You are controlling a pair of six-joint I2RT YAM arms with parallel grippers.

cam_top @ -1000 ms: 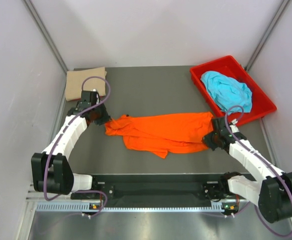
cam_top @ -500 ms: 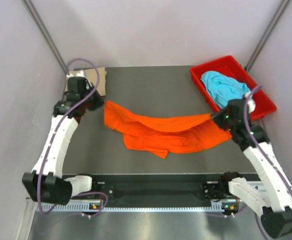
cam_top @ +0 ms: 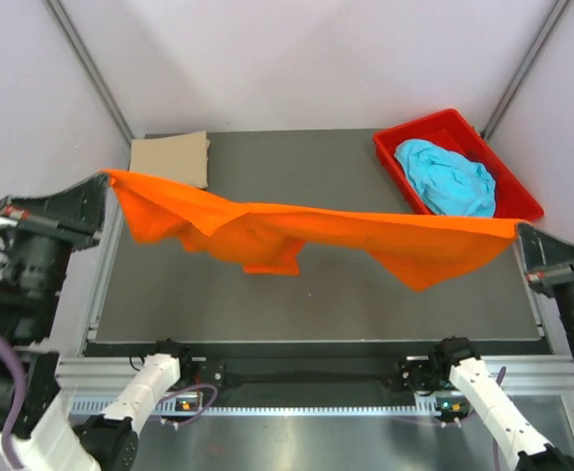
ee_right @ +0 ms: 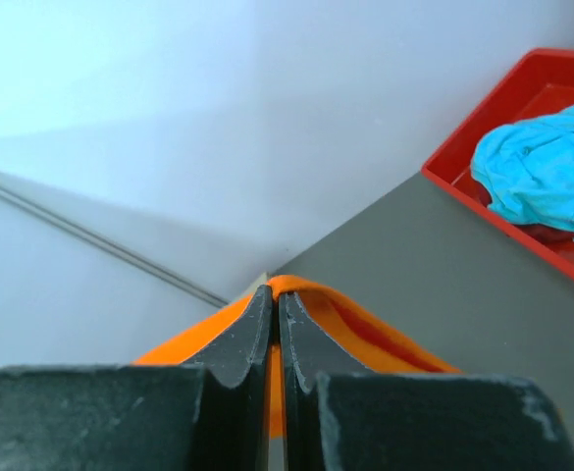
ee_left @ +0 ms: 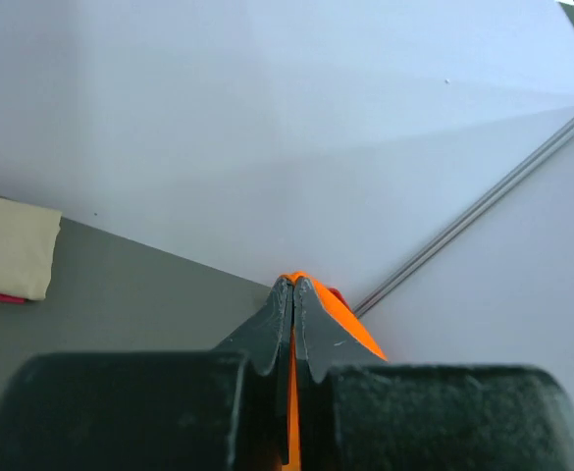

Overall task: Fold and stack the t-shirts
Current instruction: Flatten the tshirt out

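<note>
The two arms are holding the orange t-shirt (cam_top: 296, 231) stretched out in the air above the surface (cam_top: 316, 157), so that it is spanning from the left edge to the right edge. The left end effector (ee_left: 292, 285) is clenching one end of the cloth and the right end effector (ee_right: 274, 294) is clenching the other, each with its jaws pressed tight on a pinch of orange fabric. The shirt is sagging in the middle, with loose flaps hanging down; whether they are touching the surface cannot be told. A tan t-shirt (cam_top: 170, 159) is lying folded at the far left corner, and a turquoise t-shirt (cam_top: 450, 177) is lying crumpled in the red bin (cam_top: 416, 128) at the far right corner. This looks like the spreading step for the orange shirt, with its folding not yet begun. The next move is probably calling for both arms moving up and back toward the far wall together, keeping the cloth hanging in the air.
</note>
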